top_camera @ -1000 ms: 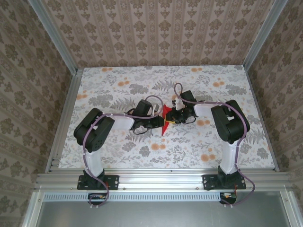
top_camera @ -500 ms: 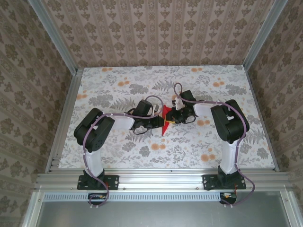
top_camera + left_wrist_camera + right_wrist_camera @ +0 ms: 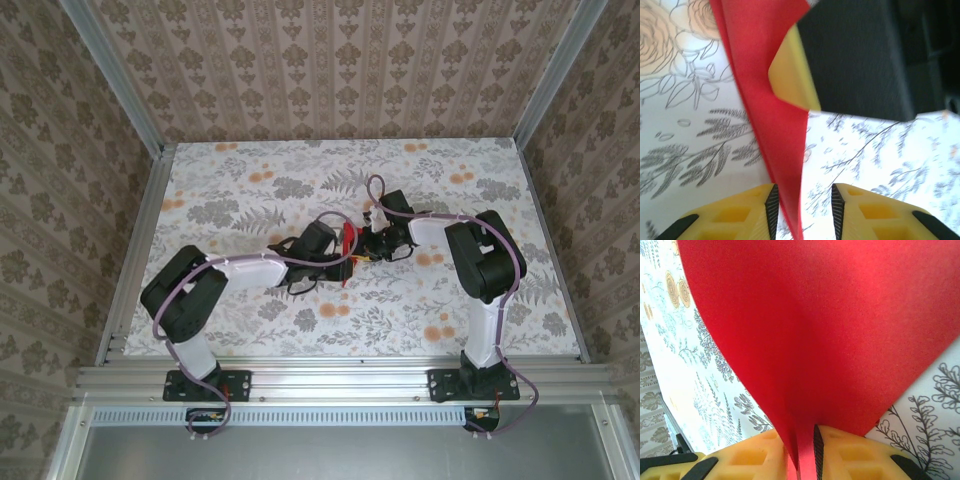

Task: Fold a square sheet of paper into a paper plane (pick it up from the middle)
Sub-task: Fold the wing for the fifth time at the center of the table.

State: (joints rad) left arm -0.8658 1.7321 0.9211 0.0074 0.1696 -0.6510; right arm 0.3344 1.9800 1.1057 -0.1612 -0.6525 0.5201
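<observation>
The red sheet of paper (image 3: 348, 240), folded into a narrow tapering shape, hangs above the middle of the table between both grippers. My right gripper (image 3: 802, 447) is shut on its lower edge, and the paper (image 3: 815, 330) fans out wide above the fingers. My left gripper (image 3: 802, 202) is open: a thin red strip of the paper (image 3: 772, 105) runs down between its jaws, close to the left pad, with a clear gap to the right pad. In the top view the left gripper (image 3: 343, 264) sits just left of the right gripper (image 3: 362, 246).
The flower-patterned table top (image 3: 250, 195) lies under both arms, ringed by an aluminium frame (image 3: 330, 378) and wallpapered walls. The right gripper's yellow finger and black body (image 3: 860, 55) are close beside the left gripper.
The left arm has risen a little and shifted slightly, and its jaws have opened off the red strip. The right gripper keeps its grip and has barely moved.
</observation>
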